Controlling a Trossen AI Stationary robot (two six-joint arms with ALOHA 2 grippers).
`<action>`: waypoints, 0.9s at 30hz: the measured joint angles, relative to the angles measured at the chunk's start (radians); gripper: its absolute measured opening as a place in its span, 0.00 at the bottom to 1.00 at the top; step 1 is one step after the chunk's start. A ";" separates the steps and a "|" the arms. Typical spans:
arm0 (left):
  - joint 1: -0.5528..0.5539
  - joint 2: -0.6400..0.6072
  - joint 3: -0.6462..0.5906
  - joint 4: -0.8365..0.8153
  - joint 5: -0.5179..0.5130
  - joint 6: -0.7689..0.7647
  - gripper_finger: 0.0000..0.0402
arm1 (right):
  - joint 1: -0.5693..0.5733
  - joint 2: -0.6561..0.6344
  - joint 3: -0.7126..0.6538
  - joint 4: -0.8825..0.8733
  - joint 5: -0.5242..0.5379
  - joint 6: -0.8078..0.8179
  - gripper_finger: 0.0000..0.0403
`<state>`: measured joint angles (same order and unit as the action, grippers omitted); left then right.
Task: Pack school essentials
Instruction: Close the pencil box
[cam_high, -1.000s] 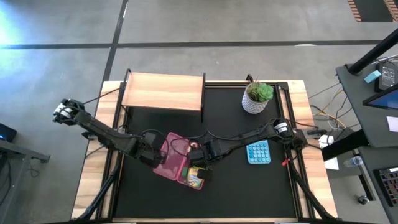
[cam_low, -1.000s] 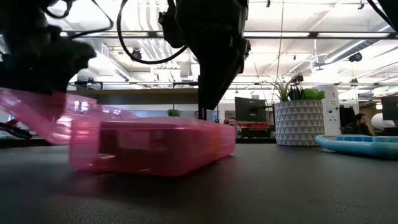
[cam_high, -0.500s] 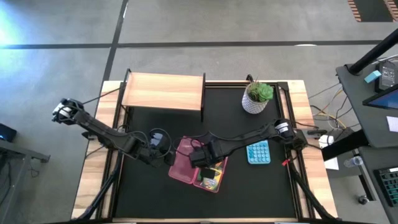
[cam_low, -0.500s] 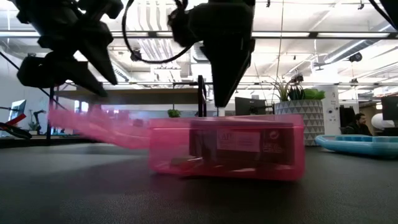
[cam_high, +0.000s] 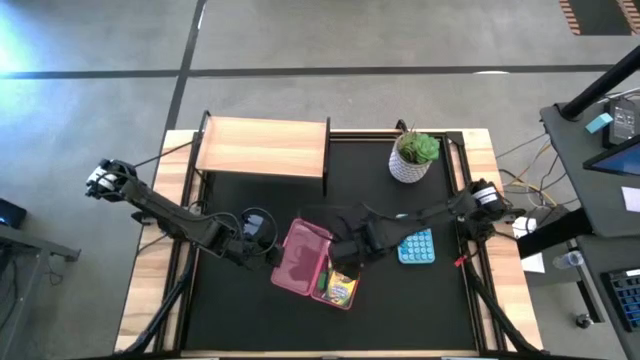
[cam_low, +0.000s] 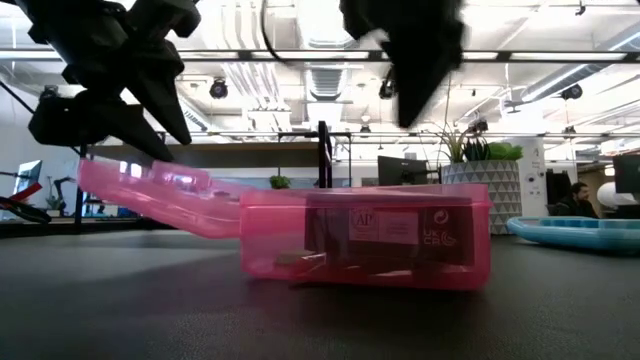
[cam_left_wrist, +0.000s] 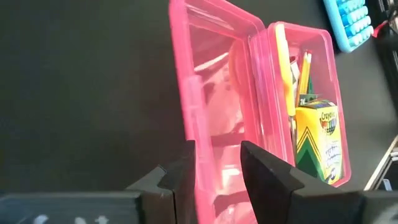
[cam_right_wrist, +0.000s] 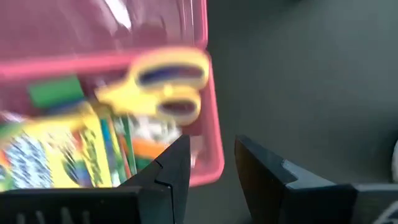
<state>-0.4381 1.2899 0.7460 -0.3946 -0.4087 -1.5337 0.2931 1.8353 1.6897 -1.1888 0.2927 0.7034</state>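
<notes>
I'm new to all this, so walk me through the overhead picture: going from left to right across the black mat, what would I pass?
Left pincer → pink pencil case with its lid open → right pincer → blue ice-cube tray.

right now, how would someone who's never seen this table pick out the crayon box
Start at the black table and find the open pink case near its middle, between the two grippers. The crayon box lies in the case's tray next to the yellow scissors; it is the only yellow-and-green printed carton there.
</notes>
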 joint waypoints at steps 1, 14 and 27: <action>0.000 -0.011 0.000 -0.015 -0.004 0.000 0.28 | 0.012 -0.014 -0.047 0.013 -0.005 0.028 0.29; -0.001 -0.030 -0.013 -0.211 0.016 -0.034 0.28 | 0.051 -0.183 -0.485 0.460 -0.134 0.477 0.29; 0.000 0.064 -0.051 -0.123 0.077 -0.102 0.28 | 0.060 -0.195 -0.675 0.762 -0.140 0.666 0.29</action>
<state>-0.4386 1.3537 0.6949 -0.5173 -0.3321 -1.6352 0.3531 1.6399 1.0143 -0.4265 0.1532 1.3693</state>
